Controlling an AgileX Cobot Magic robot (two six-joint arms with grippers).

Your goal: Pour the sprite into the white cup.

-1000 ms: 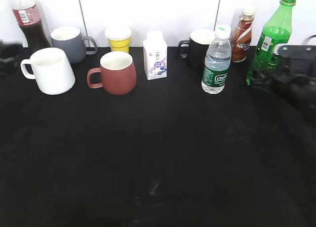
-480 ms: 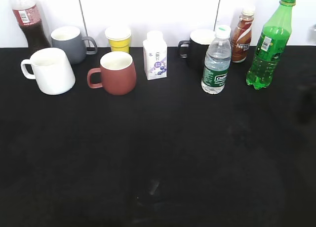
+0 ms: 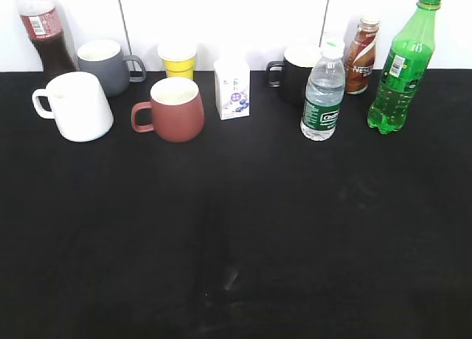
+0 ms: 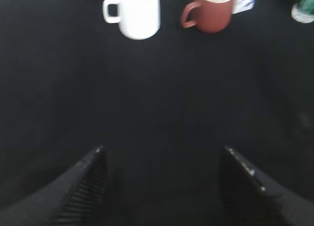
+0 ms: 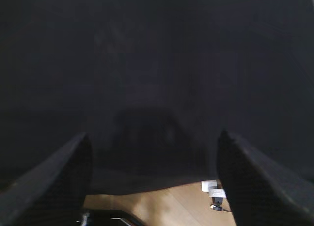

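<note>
Exterior view: no arm in frame. The sprite (image 3: 402, 63) stands at the far right of the back row, cap on, long axis vertical with the cap up and a slight lean of the neck to the right. The Nescafe bottle (image 3: 361, 53) is just beside it on the left, the clear water bottle (image 3: 324, 90) a little further left and forward. The white cup (image 3: 74, 106) sits upright at the far left, mouth up, handle pointing left; grey mug (image 3: 104, 65) behind it, dark red mug (image 3: 173, 109) to its right. Bottle and cup are well apart, with a whole row of things between them on the black table (image 3: 236, 228).

Left wrist view: left gripper (image 4: 164, 186) spread wide, empty, over bare tabletop. White cup (image 4: 136, 12) and dark red mug (image 4: 211, 11) near the top edge, far ahead.

Right wrist view: right gripper (image 5: 154, 179) also spread wide, grasping nothing, near the table's front edge; floor visible below. Sprite not in this view.

Risks, as judged: the right gripper has already been at the sprite and drawn back. The cap is on, so tipping yields nothing until it is dealt with. A sideways reach could clip the Nescafe bottle. A grasp high on the tall bottle could topple it. Carrying it across the row risks knocking the water bottle or the mugs, or pouring into the neighbouring red mug.
</note>
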